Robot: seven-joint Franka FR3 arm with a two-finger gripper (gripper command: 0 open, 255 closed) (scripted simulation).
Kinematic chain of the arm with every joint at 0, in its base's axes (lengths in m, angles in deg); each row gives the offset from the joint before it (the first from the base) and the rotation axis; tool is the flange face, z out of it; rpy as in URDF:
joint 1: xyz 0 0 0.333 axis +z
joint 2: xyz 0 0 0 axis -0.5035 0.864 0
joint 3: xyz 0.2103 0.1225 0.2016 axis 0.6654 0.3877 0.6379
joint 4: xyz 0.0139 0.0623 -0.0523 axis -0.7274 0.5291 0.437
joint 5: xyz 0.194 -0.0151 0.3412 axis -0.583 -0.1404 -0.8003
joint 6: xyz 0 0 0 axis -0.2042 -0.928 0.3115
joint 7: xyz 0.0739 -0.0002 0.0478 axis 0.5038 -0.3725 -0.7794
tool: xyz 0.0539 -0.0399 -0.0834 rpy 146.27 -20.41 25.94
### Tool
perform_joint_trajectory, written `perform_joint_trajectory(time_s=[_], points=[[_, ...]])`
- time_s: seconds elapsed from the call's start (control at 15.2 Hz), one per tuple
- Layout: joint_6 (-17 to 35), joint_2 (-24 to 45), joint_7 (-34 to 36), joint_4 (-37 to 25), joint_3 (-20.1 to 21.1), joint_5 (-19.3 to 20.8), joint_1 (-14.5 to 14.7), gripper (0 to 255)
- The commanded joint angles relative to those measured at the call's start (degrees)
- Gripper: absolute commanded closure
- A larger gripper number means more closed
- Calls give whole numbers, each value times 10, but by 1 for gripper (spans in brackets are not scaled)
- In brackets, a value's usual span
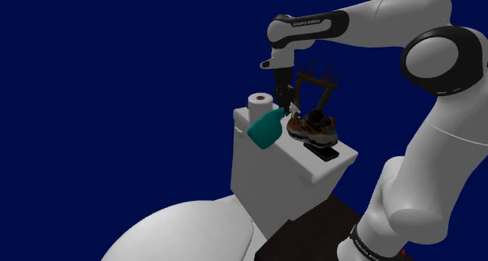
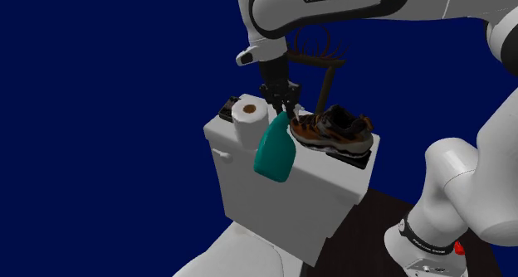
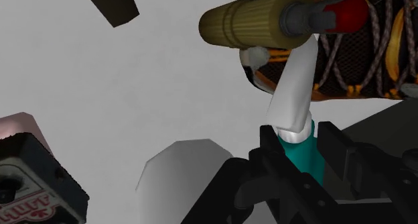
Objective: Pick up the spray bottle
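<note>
Arm (image 1: 438,134): smooth white shells, rounded tube-like links. Big round joint (image 1: 442,60): white cap set in a dark grey rim. Last link (image 2: 332,6): black band across the white shell, with white lettering "FRANKA EMIKA". Small white tab (image 2: 246,57) with a dark tip sticks out under that link. Black block beneath it. Fingers (image 3: 338,149): all black, blocky, matte, squared ends. Low on the arm: dark collar (image 2: 425,238) with small pale lettering (unreadable) and a red spot (image 2: 457,249) just beside it.
</note>
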Motion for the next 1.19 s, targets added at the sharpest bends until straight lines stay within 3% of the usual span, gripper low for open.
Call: perform_joint_trajectory(time_s=[0.0,0.13,1.12], points=[[0,1,0,2,0,0,0,255],[2,-2,-1,7,-1,2,-1,255],[-117,13,-2,-126,-3,-4,-3,255]])
